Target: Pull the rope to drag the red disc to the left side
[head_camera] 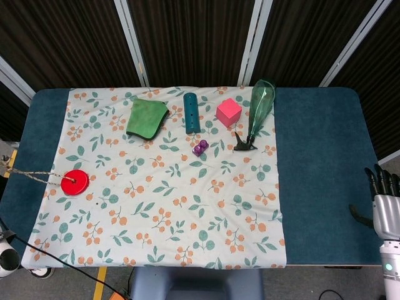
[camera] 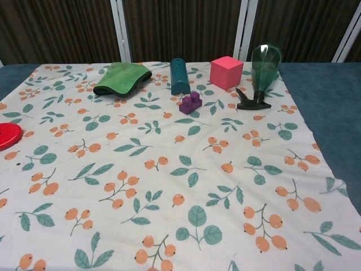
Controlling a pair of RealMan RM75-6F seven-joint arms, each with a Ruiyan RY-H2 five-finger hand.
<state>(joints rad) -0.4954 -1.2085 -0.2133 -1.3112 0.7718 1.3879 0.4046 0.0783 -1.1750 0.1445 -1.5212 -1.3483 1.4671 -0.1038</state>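
Observation:
The red disc (head_camera: 75, 182) lies flat near the left edge of the floral cloth (head_camera: 187, 206); the chest view shows part of it, the red disc (camera: 8, 135), cut off at the left border. A twisted rope (head_camera: 34, 174) runs from the disc's centre leftward over the blue table and out of the picture. Neither view shows my left hand; only a grey part of the left arm (head_camera: 5, 259) shows at the bottom left corner. My right hand (head_camera: 386, 201) is raised at the far right beside the table, fingers apart and holding nothing.
Along the back of the cloth lie a green cloth (head_camera: 147, 118), a teal cylinder (head_camera: 191, 112), a pink cube (head_camera: 229, 111) and a green spray bottle (head_camera: 257, 112) on its side. A purple brick (head_camera: 200, 147) sits in front of them.

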